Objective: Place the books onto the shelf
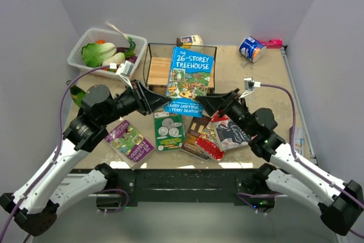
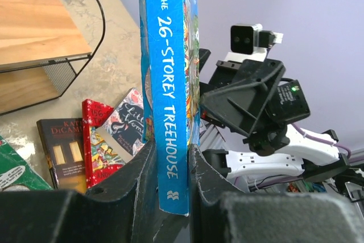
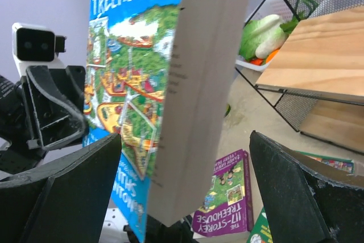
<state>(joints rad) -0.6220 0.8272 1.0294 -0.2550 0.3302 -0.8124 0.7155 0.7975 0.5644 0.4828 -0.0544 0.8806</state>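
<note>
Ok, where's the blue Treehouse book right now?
The blue Treehouse book is held up mid-table in the top view, just in front of the shelf, spine clamped by the left gripper, page edge inside the open right gripper.

The left arm (image 1: pixel 51 169) and right arm (image 1: pixel 301 169) are wearing white shells on their long links and black housings at the joints, each trailing a purple cable (image 1: pixel 273 86). The left gripper (image 1: pixel 168 102) and right gripper (image 1: pixel 200 103) are showing matte black fingers (image 2: pixel 131 186) with ribbed bracing.
</note>
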